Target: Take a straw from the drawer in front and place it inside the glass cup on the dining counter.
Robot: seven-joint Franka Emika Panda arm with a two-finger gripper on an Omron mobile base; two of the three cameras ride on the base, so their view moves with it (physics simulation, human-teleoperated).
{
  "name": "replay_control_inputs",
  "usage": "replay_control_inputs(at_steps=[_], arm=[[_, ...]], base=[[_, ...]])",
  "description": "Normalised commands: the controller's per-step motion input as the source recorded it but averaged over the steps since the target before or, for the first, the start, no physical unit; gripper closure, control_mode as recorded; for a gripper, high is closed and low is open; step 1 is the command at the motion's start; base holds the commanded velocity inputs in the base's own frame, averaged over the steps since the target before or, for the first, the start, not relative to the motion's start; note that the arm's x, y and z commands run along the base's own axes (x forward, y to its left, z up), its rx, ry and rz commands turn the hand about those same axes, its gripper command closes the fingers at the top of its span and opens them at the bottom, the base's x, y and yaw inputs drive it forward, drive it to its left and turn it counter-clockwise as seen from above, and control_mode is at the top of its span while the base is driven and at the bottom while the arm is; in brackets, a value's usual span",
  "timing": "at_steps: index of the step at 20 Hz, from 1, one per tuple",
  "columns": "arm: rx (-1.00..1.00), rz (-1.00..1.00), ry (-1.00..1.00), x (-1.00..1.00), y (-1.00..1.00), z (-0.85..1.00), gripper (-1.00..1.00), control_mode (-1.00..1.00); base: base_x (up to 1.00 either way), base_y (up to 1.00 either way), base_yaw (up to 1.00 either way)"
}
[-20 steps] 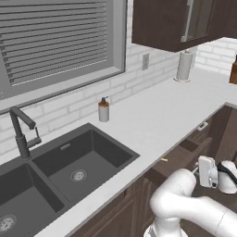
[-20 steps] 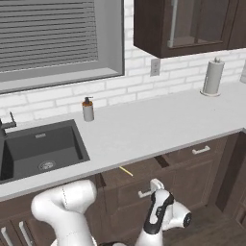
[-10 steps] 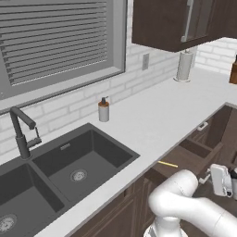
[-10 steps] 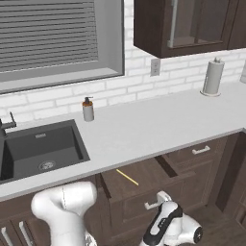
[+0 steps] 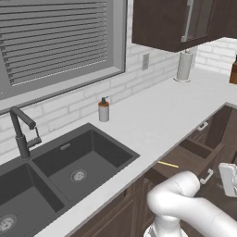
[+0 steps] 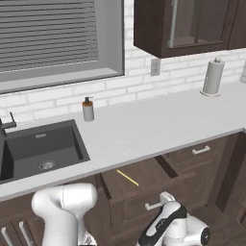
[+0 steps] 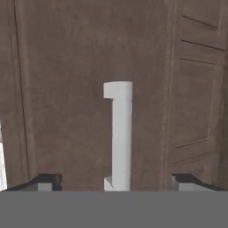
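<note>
hand [image 7: 116,181] open, drawer [image 6: 144,180] handle btwn fingers

My dark fingers [image 7: 46,181] are framing a pale grey handle [image 7: 119,133] on the dark brown, wood-grained drawer [image 6: 144,180]. A thin yellow straw [image 6: 128,177] is lying inside. The countertop [image 6: 158,125] is showing white, the sink [image 5: 69,166] charcoal, the soap bottle [image 6: 88,110] seemingly grey with a brown top.

Kitchen: sink [image 5: 69,169], white countertop [image 6: 158,126], brown cabinets [image 6: 182,24].
</note>
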Motion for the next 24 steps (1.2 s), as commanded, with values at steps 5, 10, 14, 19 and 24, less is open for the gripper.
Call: replay_control_inputs(at_steps=[5, 10, 14, 19, 24], arm=[[-0.03, 0.00, 0.02, -0.26, -0.08, 0.71, -1.00, -1.00], [-0.12, 0.04, 0.12, 0.04, 0.21, 0.77, -1.00, -1.00], [-0.24, 0.12, 0.16, 0.19, 0.44, 0.64, -1.00, -1.00], [-0.29, 0.21, 0.02, 0.20, 0.28, 0.20, -1.00, -1.00], [-0.28, 0.24, -0.09, 0.07, 0.12, 0.01, -1.00, -1.00]], base=[[0.00, 0.00, 0.00], [0.00, 0.00, 0.00], [0.00, 0.00, 0.00], [0.00, 0.00, 0.00], [0.00, 0.00, 0.00]])
